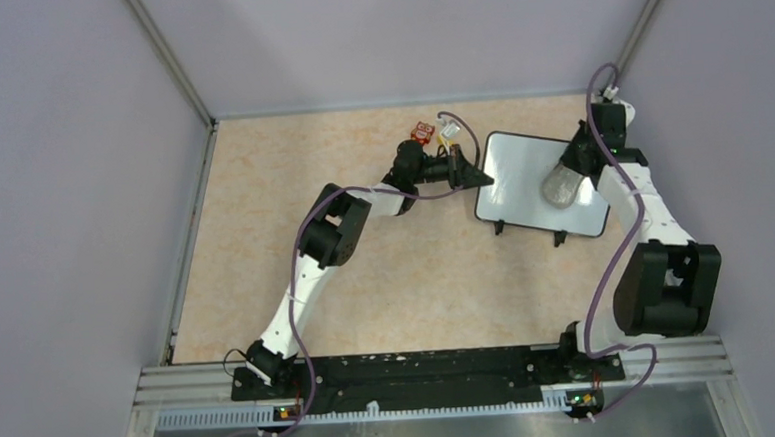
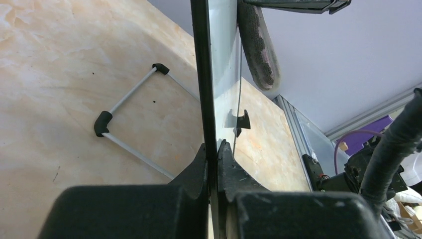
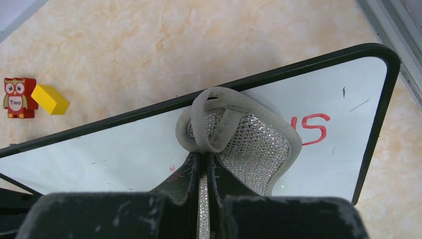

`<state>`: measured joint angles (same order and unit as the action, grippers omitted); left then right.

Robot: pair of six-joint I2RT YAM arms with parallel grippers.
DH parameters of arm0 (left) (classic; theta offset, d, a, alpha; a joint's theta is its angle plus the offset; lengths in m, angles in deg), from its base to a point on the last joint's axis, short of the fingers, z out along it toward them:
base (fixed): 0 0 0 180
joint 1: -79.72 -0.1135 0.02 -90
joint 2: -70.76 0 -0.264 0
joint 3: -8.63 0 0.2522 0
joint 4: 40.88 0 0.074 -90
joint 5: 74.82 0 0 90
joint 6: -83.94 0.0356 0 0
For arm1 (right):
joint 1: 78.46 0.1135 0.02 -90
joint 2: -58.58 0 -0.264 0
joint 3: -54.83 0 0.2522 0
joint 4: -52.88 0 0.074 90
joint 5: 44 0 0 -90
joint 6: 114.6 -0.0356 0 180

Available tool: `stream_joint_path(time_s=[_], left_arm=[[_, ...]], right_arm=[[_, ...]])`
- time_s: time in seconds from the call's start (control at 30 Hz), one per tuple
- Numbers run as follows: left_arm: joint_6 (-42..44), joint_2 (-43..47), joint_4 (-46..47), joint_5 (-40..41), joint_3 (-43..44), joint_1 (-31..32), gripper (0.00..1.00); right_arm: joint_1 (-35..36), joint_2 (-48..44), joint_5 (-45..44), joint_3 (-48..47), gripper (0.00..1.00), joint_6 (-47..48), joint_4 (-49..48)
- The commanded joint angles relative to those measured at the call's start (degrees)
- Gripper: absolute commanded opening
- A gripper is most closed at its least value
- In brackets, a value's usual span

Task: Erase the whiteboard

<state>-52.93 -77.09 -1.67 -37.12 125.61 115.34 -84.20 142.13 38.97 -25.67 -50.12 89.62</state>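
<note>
Position: whiteboard (image 1: 516, 172) at far right of table (image 1: 292, 183); left claw (image 2: 213, 154) clamped shut on its left frame edge; right claw (image 3: 208, 167) closed on grey cloth (image 3: 249, 144), cloth touching board face beside red lettering (image 3: 311, 128).

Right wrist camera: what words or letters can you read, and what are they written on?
"Two": on the white belly of the red owl block.
"IS": red handwriting on the whiteboard; the grey cloth hides anything written before it.
Nothing else can be read; in the top view the owl block's label is too small.
</note>
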Motion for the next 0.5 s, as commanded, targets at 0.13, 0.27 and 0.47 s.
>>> stream_joint_path(time_s=[0.13, 0.27, 0.47], left_arm=[[7.77, 0.8, -0.91, 0.02, -1.27, -0.37, 0.0], [7.81, 0.82, -0.96, 0.0, -1.26, -0.45, 0.0], [7.94, 0.9, -1.02, -0.08, -1.27, -0.42, 0.0]], right_arm=[[13.89, 1.85, -6.88, -3.53, 0.0, 2.72, -3.47], [19.05, 5.53, -7.74, -8.64, 0.0, 3.53, -2.88], [19.07, 7.65, -9.66, -11.31, 0.0, 3.71, -1.23]])
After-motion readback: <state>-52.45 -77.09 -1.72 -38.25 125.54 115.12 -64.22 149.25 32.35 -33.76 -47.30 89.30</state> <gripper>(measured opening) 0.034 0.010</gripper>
